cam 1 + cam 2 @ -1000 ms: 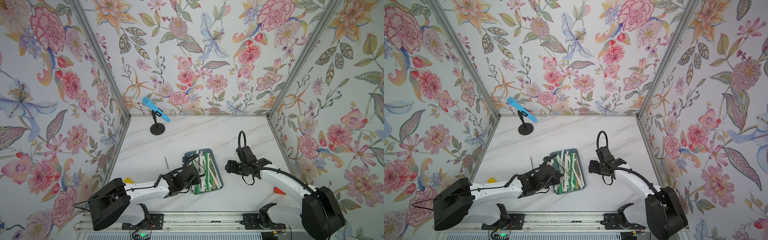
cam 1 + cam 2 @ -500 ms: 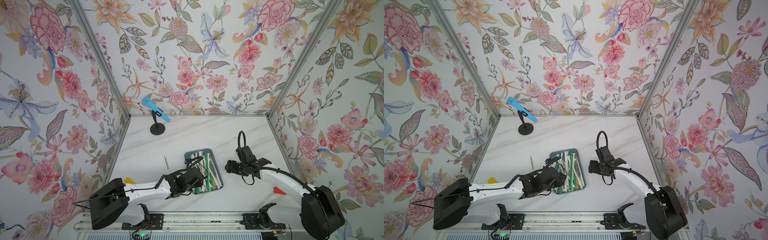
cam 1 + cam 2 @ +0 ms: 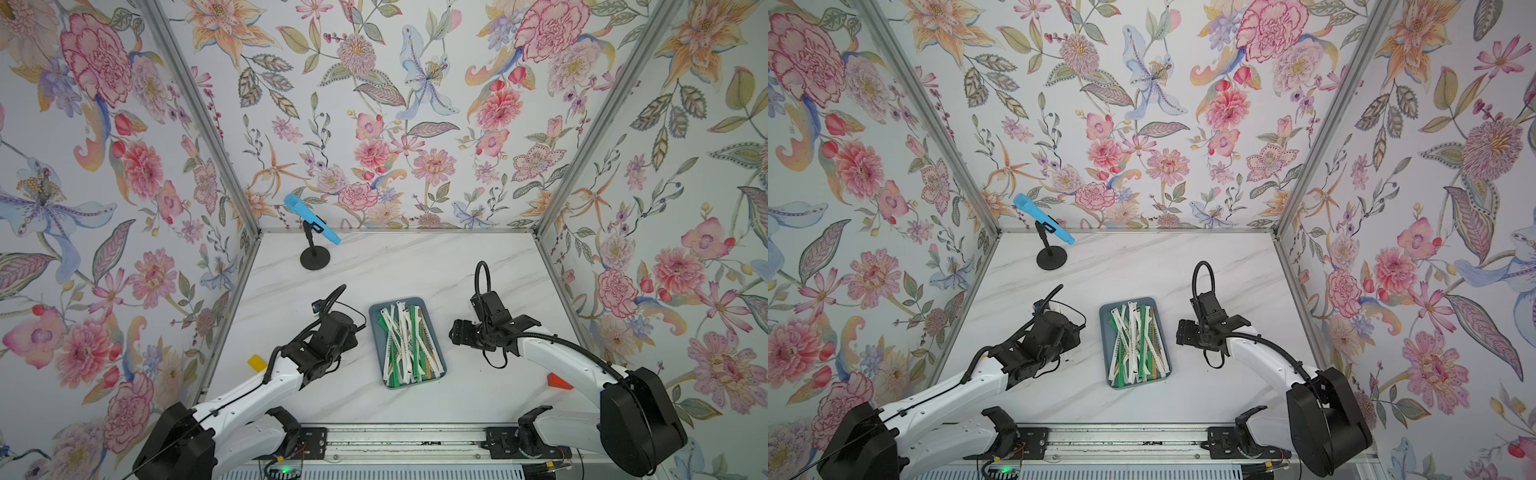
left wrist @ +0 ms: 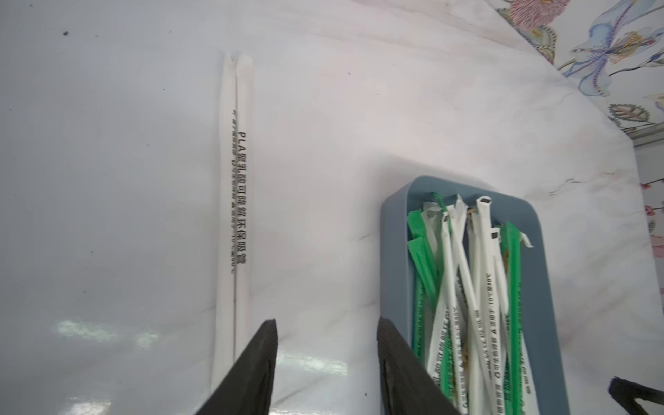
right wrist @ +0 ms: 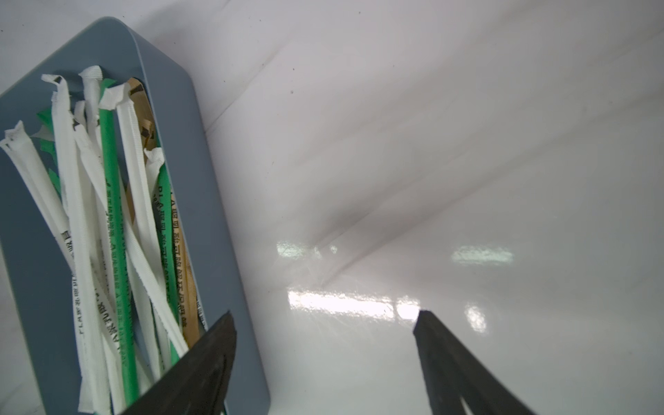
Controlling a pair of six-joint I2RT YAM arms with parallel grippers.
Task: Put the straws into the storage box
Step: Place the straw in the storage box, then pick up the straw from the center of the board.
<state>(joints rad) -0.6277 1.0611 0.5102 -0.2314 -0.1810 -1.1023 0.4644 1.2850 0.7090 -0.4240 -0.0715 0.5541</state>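
The blue-grey storage box (image 3: 395, 300) (image 3: 1128, 300) lies mid-table, filled with several green, white and tan straws (image 3: 405, 340) (image 5: 107, 215). Two white printed straws lie side by side on the table left of the box. My left gripper (image 4: 327, 323) hovers open and empty over bare table, between those straws and the box wall (image 4: 395, 251). In both top views its fingers are hidden under the wrist. Right of the box, my right gripper (image 3: 457, 332) (image 5: 325, 315) stands open and empty, one finger over the box's rim (image 5: 215, 215).
A blue microphone (image 3: 311, 224) on a black stand (image 3: 315, 259) is at the back left. A yellow block (image 3: 257, 362) lies by the left wall and a red block (image 3: 557, 380) near the right arm. Flowered walls enclose three sides.
My left gripper was shut over the box; it has opened and moved left off the box to the table beside the loose straws. The right arm has not moved.
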